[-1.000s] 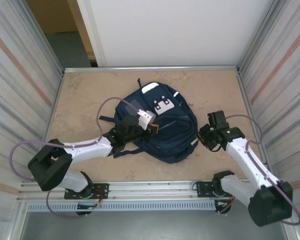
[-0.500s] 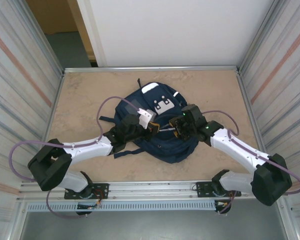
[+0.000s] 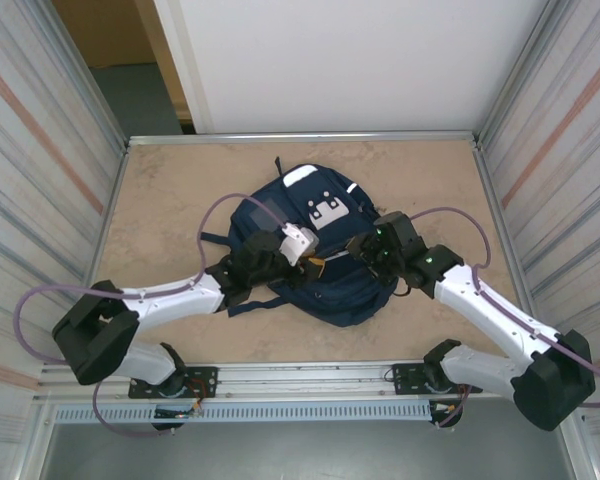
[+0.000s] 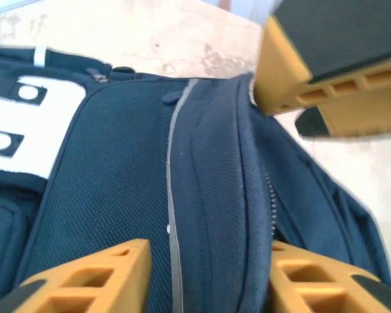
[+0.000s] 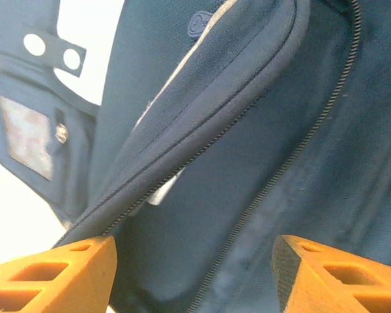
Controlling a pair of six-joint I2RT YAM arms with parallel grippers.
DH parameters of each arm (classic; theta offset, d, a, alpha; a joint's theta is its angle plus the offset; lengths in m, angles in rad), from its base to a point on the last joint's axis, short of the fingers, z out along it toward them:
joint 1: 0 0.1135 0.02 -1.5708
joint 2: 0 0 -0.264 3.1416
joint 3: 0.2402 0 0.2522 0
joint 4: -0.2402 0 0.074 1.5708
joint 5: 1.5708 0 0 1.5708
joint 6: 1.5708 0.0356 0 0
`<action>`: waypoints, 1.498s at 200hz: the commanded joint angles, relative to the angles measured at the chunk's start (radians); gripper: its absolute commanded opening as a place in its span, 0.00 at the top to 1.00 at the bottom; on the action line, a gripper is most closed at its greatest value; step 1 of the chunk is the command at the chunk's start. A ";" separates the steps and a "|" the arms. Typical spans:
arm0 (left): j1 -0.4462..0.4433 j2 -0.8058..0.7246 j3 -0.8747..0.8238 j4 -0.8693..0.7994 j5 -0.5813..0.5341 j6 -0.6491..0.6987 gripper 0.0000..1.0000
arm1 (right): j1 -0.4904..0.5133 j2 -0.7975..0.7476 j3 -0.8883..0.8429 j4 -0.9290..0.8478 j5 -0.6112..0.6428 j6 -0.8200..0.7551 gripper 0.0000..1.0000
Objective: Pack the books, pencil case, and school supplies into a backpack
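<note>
The left gripper [image 4: 208, 261] is seen with its orange jaws parted to a middling width. A raised ridge of navy fabric, edged with a pale piping line [image 4: 171, 163], is straddled by them. Whether the pads press on the fabric cannot be told. An orange finger [image 4: 293, 72] of the other arm is seen just beyond, over the same ridge.

The right gripper [image 5: 194, 261] is held wide apart, with nothing clasped. It is poised over an unzipped opening, where a padded flap edge [image 5: 202, 111] is lifted away from a line of zip teeth [image 5: 300, 143]. The inside is dark, and its contents cannot be made out.

Both grippers are set close together on the near half of the backpack [image 3: 340, 295]. The placing is judged to suit work on the opening: one side steadied or spread by the left arm, and the mouth reached by the right.

The backpack is laid flat in the middle of the beige table [image 3: 180, 200], between the two arms, with its pale grey-white patch [image 3: 327, 211] turned upward toward the far side. It is judged that the zip is yet to be drawn closed.
</note>
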 commanded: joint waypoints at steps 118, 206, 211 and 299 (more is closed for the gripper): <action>0.025 -0.028 0.025 -0.297 -0.180 1.157 0.38 | -0.147 -0.019 0.039 -0.133 -0.171 -0.373 0.33; 0.052 0.152 0.115 -0.245 0.001 1.213 0.64 | -0.145 0.007 -0.015 -0.077 -0.198 -0.342 0.34; 0.052 0.158 0.128 -0.261 0.019 1.210 0.68 | -0.147 0.018 -0.017 -0.077 -0.191 -0.351 0.34; 0.068 0.281 0.264 -0.329 0.173 1.191 0.77 | -0.253 0.328 0.083 0.004 -0.266 -0.511 0.39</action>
